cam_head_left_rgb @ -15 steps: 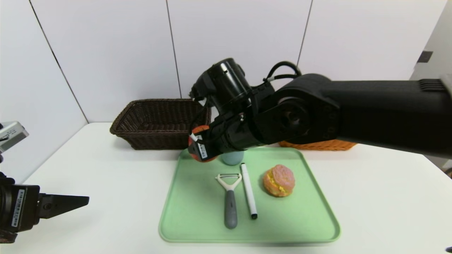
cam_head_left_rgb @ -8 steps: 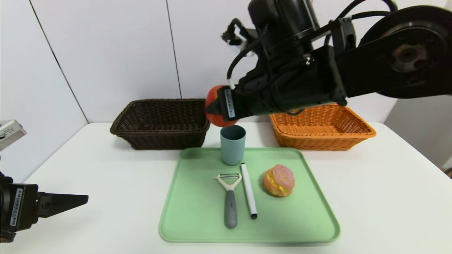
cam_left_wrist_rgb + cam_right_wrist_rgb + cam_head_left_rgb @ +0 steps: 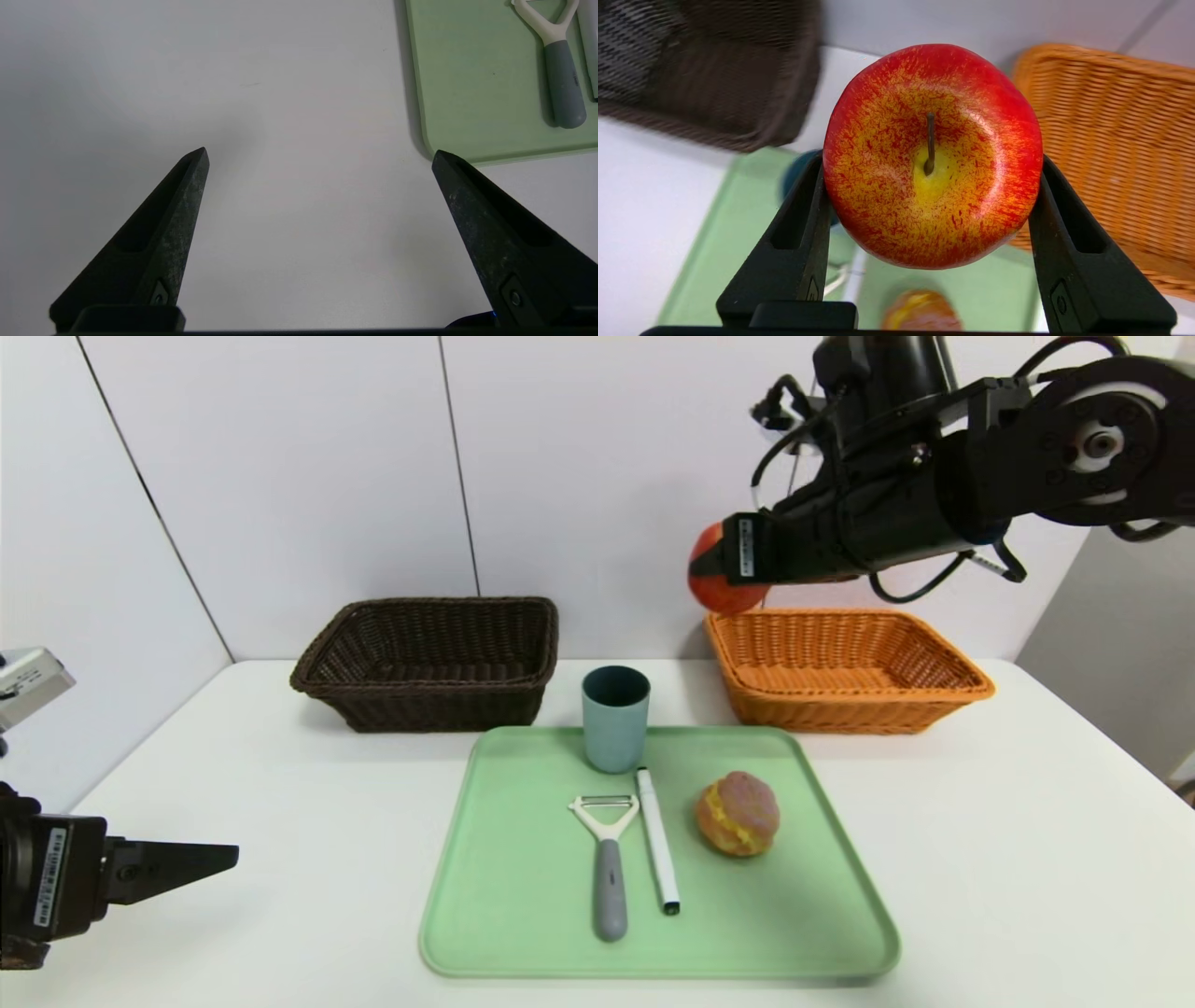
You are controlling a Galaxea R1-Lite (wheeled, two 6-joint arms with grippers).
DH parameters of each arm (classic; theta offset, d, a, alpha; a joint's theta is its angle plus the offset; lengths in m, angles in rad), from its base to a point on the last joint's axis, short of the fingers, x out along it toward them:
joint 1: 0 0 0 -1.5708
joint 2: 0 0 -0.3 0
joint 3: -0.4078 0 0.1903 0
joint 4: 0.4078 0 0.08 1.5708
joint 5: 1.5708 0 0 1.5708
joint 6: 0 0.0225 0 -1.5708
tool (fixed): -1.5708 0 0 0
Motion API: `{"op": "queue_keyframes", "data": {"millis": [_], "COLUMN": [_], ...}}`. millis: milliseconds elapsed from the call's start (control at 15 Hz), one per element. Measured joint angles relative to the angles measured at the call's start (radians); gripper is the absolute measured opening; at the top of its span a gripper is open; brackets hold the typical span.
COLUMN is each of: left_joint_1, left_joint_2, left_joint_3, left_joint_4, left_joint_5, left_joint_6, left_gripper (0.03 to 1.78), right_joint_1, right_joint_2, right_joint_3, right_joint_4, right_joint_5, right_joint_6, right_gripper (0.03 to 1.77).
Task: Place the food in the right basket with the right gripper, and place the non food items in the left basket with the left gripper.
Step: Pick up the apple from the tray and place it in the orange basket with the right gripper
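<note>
apple held high beside the orange basket

the table [image 3: 233,775] carries everything, and the green tray [image 3: 523,896] at its middle serves as the landmark. behind the tray to the left sits the dark basket [image 3: 425,663]; behind it to the right, the orange basket [image 3: 850,667]. the right gripper [image 3: 719,569] hangs above the orange basket's near-left corner, clenched on the apple [image 3: 714,581], one finger on each side of its widest part with the stem facing the wrist camera. the apple looks smooth, hard and glossy, probably slippery, so a grip across the middle suits it. the left gripper [image 3: 219,859] is parked far left of the tray, its fingers spread wide and holding nothing. on the tray, the cup [image 3: 615,719] stands at the back edge. the bun [image 3: 738,814] lies right of centre; it looks soft and light, best taken gently by its sides. the peeler [image 3: 607,859] and pen [image 3: 657,840] lie side by side at centre.
</note>
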Motion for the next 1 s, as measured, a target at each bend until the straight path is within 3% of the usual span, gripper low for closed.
{"op": "queue_keyframes", "data": {"millis": [533, 1000], "left_joint_1": [-0.003, -0.003], "left_joint_2": [0.000, 0.001], "left_joint_3": [0.001, 0.002], "left_joint_4": [0.000, 0.000], "left_joint_5": [0.000, 0.001], "left_joint_6": [-0.001, -0.001], "left_gripper": [1.69, 1.69], "right_joint_1": [-0.265, -0.363], "right_joint_2": [0.133, 0.258], "right_joint_3": [0.007, -0.002], "right_joint_4": [-0.009, -0.012], "right_joint_5": [0.000, 0.002], "right_joint_6": [-0.030, -0.041], "right_gripper": [1.16, 1.16]}}
